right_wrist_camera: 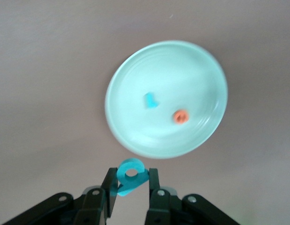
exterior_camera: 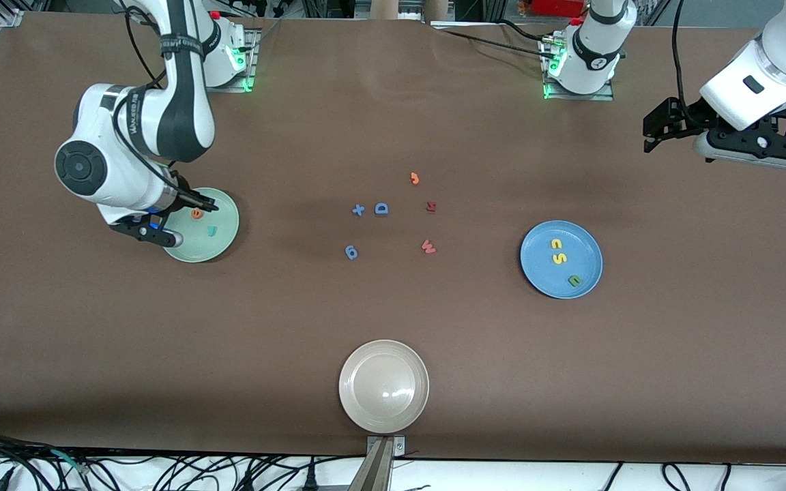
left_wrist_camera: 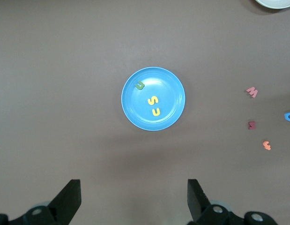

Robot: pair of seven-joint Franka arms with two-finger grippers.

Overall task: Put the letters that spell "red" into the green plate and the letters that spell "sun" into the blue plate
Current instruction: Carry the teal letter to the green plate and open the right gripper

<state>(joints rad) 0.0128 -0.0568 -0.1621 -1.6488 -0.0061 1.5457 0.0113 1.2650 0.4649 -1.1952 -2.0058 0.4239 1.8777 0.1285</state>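
Last step of "red": tiny teal foam "d" (right_wrist_camera: 131, 177) pinched between the right gripper (right_wrist_camera: 130, 183) jaws, over the rim of the round pale mint-green plate (exterior_camera: 226, 232), orange "e" (exterior_camera: 196, 213) and teal "r" (exterior_camera: 211, 231) already inside. Next, likely: carry inward over bare plate floor, then release. Long axis of the "d" tilted, round bowl away from the wrist. Blue plate (exterior_camera: 536, 273) with yellow "s" (exterior_camera: 558, 258), yellow "u" (exterior_camera: 557, 243), olive "n" (exterior_camera: 573, 279). Left gripper (left_wrist_camera: 134, 197) waiting above, jaws spread, empty.

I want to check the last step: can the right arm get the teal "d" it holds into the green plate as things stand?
Probably yes. The right gripper holds the teal "d" by the green plate's rim; nothing lies between.
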